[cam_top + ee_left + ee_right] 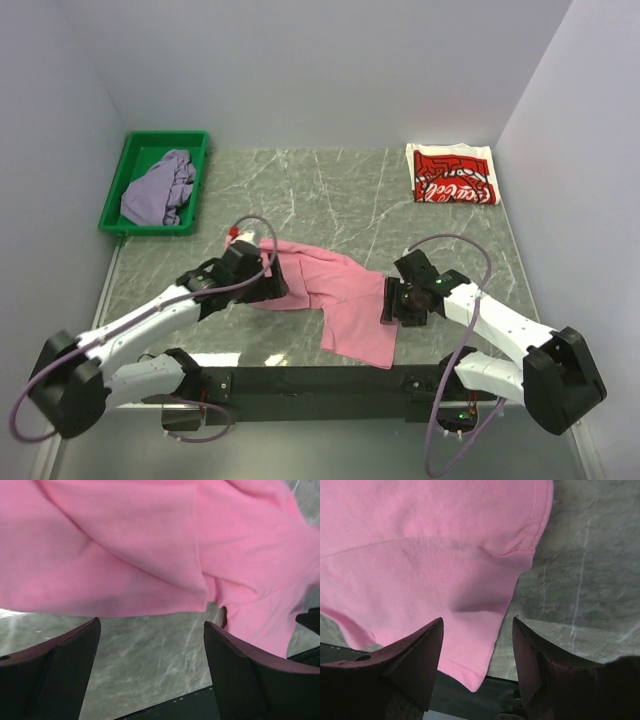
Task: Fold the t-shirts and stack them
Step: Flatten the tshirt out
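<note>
So the left gripper (pixel 150 625) gapes wide and the right gripper (pixel 477 620) is part open, nothing pinched, pink tee (pixel 330 290) just past the left's fingertips and under the right's.

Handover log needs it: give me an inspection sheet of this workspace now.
Surface: grey-green marbled table.
Job's things: pink t-shirt unfolded at near middle, corner over the near edge; white t-shirt folded, far right; lavender-grey t-shirt bunched in green bin, far left.
Clutter: nothing seen.
Grippers: left gripper and right gripper open, at opposite sides of the pink t-shirt.
Cables: purple cables loop off both arms.
Surroundings: plain walls on three sides.
</note>
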`<state>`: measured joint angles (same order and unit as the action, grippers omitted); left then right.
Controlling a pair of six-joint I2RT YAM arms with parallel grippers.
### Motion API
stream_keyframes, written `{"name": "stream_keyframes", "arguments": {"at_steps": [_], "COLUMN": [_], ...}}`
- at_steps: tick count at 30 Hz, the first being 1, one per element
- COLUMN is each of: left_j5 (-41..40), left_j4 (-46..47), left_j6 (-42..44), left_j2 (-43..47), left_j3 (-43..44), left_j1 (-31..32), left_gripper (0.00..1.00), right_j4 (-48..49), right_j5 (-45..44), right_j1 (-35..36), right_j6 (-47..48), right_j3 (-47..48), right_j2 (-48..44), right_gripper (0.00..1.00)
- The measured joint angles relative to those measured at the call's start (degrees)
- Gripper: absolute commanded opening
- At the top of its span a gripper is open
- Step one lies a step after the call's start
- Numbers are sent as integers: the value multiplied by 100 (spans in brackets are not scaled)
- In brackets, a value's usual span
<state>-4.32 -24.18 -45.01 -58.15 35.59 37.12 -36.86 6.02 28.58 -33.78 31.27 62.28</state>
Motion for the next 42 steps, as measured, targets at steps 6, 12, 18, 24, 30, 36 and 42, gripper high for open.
{"name": "stream_keyframes", "arguments": {"at_steps": [6, 12, 18, 24, 30, 36, 42], "left_j5": [-118, -358, -723, -1049, -1217, -1261, -1357], "left_j4": [109, 136, -109, -435, -544, -575, -588], "left_j6": [-11, 15, -35, -149, -164, -162, -120], "left_j2": [-1261, -2166, -2981, -3209, -3438, -3687, -3709], "left_j3": [654, 1309, 1803, 1888, 1971, 2063, 2107], "left_j1": [667, 1198, 1672, 1784, 1784, 1784, 1784], "left_gripper": [80, 74, 68, 59, 54, 44, 1], "right_j4": [39, 46, 44, 72, 83, 92, 127], "right_j5": [-210, -304, -350, -356, -363, -367, -378], "right_j1": [271, 345, 409, 485, 511, 544, 568], "right_j6": [-109, -136, -136, -136, -138, -138, -192], "right_j3": [61, 66, 92, 155, 155, 160, 162], "right_j2": [330, 496, 575, 664, 708, 737, 787], "right_gripper": [64, 63, 61, 59, 59, 52, 9]}}
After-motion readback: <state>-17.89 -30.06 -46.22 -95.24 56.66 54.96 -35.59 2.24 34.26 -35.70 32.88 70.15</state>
